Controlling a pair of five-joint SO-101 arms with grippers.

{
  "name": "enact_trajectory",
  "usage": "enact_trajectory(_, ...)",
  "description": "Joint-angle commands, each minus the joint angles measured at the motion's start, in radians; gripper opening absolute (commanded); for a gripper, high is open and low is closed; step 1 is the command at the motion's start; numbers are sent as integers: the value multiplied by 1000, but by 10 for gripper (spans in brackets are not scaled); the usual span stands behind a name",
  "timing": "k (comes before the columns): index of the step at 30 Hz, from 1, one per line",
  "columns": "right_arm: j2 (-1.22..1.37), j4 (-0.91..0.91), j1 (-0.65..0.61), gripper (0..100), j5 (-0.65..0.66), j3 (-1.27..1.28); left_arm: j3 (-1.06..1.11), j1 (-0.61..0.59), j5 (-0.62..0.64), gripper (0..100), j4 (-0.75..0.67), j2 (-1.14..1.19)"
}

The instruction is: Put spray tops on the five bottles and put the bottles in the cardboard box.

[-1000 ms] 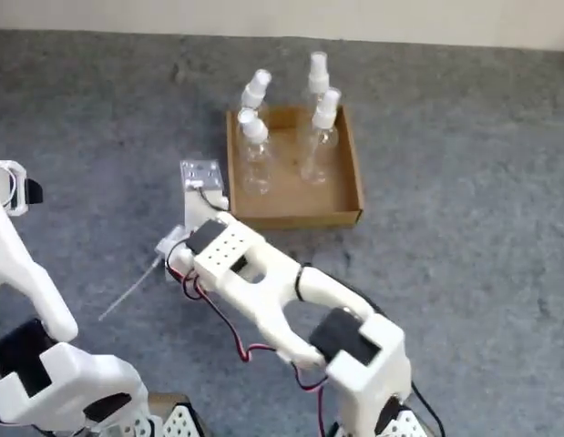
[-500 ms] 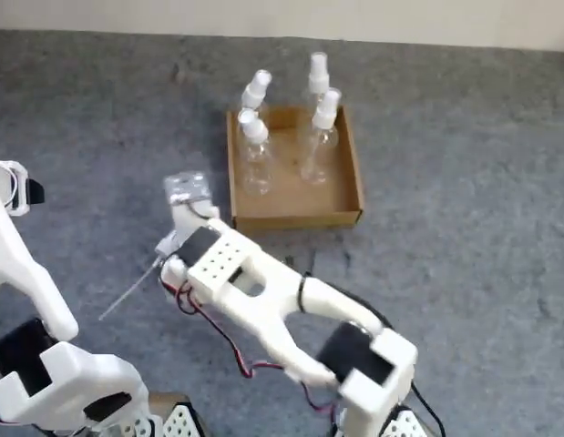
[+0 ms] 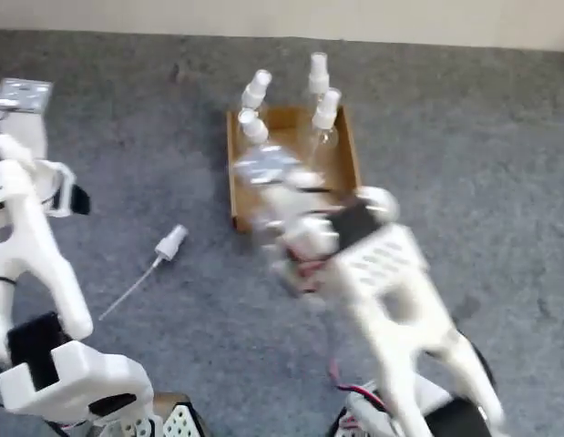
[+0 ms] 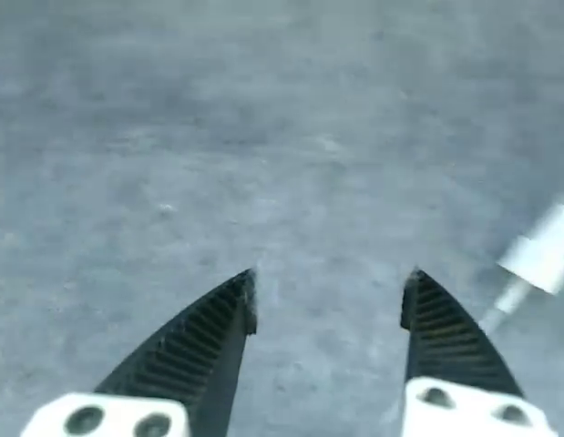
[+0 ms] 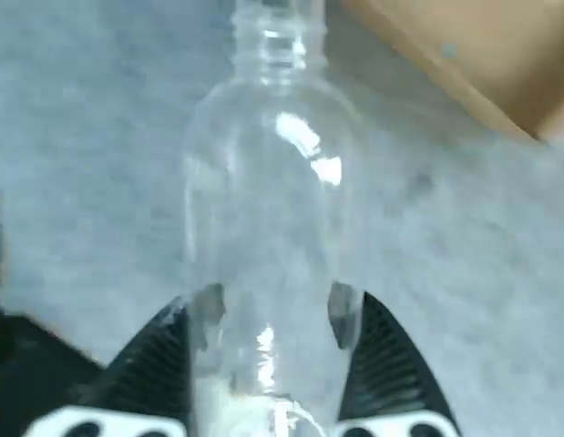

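Note:
My right gripper (image 5: 271, 314) is shut on a clear bottle (image 5: 268, 182) with a bare, uncapped neck. In the high view the right arm (image 3: 377, 269) holds it at the front left corner of the cardboard box (image 3: 350, 173). Several bottles with spray tops (image 3: 325, 109) stand in the box. A loose spray top (image 3: 169, 244) with a long dip tube lies on the carpet left of the box, also seen as the spray top (image 4: 541, 259) in the left wrist view. My left gripper (image 4: 332, 291) hangs open over bare carpet beside it.
Grey carpet (image 3: 464, 137) covers the whole table, with free room to the right of the box. The left arm (image 3: 31, 237) stands at the left edge. A pale wall strip runs along the far edge.
The right arm has swung right, from over the loose spray top to the box's front, and the spray top is now uncovered. The left arm has shifted to the right.

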Motion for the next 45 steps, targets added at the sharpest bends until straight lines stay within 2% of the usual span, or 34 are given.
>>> enact_trajectory(1, -191, -10, 315, 3, 238, 205, -35, 170, -8, 231, 55, -5)
enact_trajectory(3, -245, -102, 484, 3, 327, 360, 1, 239, -6, 231, 49, -2)
enact_trajectory(7, -288, -440, 800, 3, 448, 622, 137, 366, -6, 231, -6, -4)
enact_trajectory(11, -200, -641, 949, 3, 502, 788, 242, 438, -2, 230, -117, -4)
enact_trajectory(19, 131, -829, 972, 3, 528, 792, 377, 453, 0, 230, -279, -1)
enact_trajectory(24, 245, -865, 966, 3, 534, 794, 421, 460, 0, 220, -377, 47)
enact_trajectory(31, 225, -865, 970, 6, 534, 794, 389, 456, -2, 137, -419, 223)
enact_trajectory(38, 189, -863, 977, 6, 534, 803, 389, 453, -2, 12, -417, 231)
enact_trajectory(45, 153, -862, 1052, 6, 534, 800, 395, 417, -2, 4, -416, 231)
